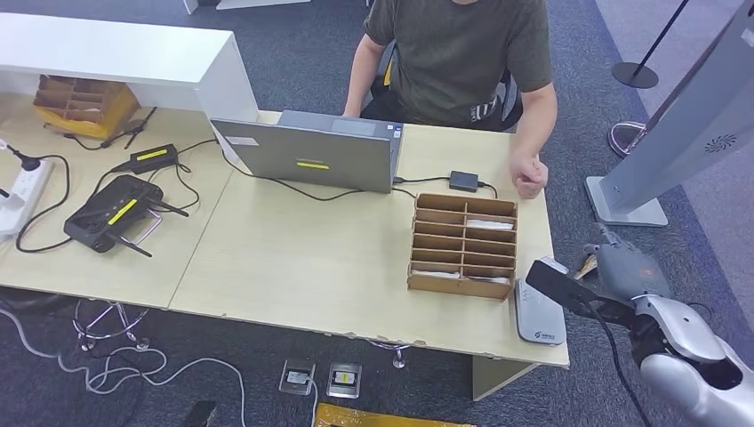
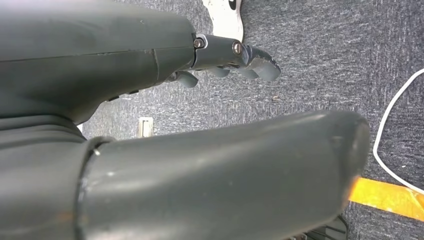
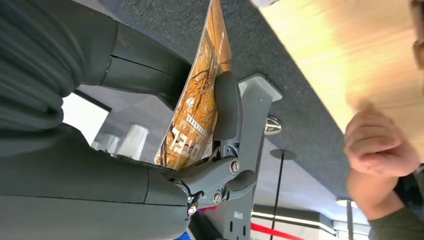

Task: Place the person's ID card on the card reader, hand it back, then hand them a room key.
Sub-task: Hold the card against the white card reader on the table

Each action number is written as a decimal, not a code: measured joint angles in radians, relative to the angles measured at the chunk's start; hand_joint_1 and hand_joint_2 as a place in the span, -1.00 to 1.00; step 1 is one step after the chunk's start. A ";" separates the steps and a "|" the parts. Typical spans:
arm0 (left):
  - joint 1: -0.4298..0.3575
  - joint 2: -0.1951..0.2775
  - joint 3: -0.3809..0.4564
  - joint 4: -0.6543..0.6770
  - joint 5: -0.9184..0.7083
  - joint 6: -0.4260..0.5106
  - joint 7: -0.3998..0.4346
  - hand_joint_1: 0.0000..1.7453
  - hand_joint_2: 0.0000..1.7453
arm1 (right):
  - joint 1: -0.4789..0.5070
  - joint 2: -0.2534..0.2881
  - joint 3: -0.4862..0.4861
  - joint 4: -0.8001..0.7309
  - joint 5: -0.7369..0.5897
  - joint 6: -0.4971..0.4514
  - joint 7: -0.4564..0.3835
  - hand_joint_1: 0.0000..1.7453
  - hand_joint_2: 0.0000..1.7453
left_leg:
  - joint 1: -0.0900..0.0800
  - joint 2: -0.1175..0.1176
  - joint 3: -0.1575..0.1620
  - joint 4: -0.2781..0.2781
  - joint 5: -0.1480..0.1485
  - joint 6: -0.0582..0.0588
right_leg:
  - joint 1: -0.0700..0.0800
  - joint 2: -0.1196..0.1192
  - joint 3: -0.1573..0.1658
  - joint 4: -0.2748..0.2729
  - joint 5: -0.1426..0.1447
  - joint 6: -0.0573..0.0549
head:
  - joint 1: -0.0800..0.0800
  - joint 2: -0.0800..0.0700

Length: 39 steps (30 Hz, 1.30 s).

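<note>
- Desk [image 1: 293, 267] is pretty cluttered: an open laptop [image 1: 307, 151] near the far edge, a black controller [image 1: 114, 212] and a power strip [image 1: 20, 191] with cables off to the left, and a small black adapter [image 1: 463, 181] beside the laptop.
- A cardboard slot organizer [image 1: 463, 245] stands between the laptop and the card reader [image 1: 537, 316], which lies flat at the desk's near right corner, just beside the organizer.
- A person in a dark green shirt sits across the desk, with one fist [image 1: 530, 176] resting on the far right corner.
- The right hand [image 1: 622, 271] is off the desk's right edge, near the card reader, pinching a card [image 3: 197, 100] between thumb and fingers.
- The card is orange-brown with a tree-like picture and white lettering, and it's held on edge, tilted.
- The left hand [image 2: 235, 57] hangs over grey carpet with its fingers loosely curled and nothing in it.
</note>
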 joint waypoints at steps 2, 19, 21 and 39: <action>0.001 0.000 0.001 0.000 -0.001 0.000 0.000 -1.00 -1.00 | 0.004 0.006 0.020 0.000 -0.003 -0.013 -0.004 1.00 1.00 | 0.000 0.000 0.000 0.000 0.000 0.000 | 0.000 0.000 0.000 0.000 0.000 0.000 | 0.000 0.000; 0.003 0.000 0.001 0.000 -0.010 -0.001 0.000 -1.00 -1.00 | 0.013 0.052 0.148 0.001 -0.022 -0.046 -0.013 1.00 1.00 | 0.000 0.000 0.000 0.000 0.000 0.000 | 0.000 0.000 0.000 0.000 0.000 0.000 | 0.000 0.000; 0.003 0.000 0.002 0.000 -0.010 -0.001 0.000 -1.00 -1.00 | 0.013 0.056 0.160 0.001 -0.023 -0.047 -0.012 1.00 1.00 | 0.000 0.000 0.000 0.000 0.000 0.000 | 0.000 0.000 0.000 0.000 0.000 0.000 | 0.000 0.000; 0.005 0.000 0.015 0.000 -0.005 0.002 0.000 -1.00 -1.00 | 0.017 0.067 0.232 0.026 -0.027 -0.053 -0.009 1.00 1.00 | 0.000 0.000 0.000 0.000 0.000 0.000 | 0.000 0.000 0.000 0.000 0.000 0.000 | 0.000 0.000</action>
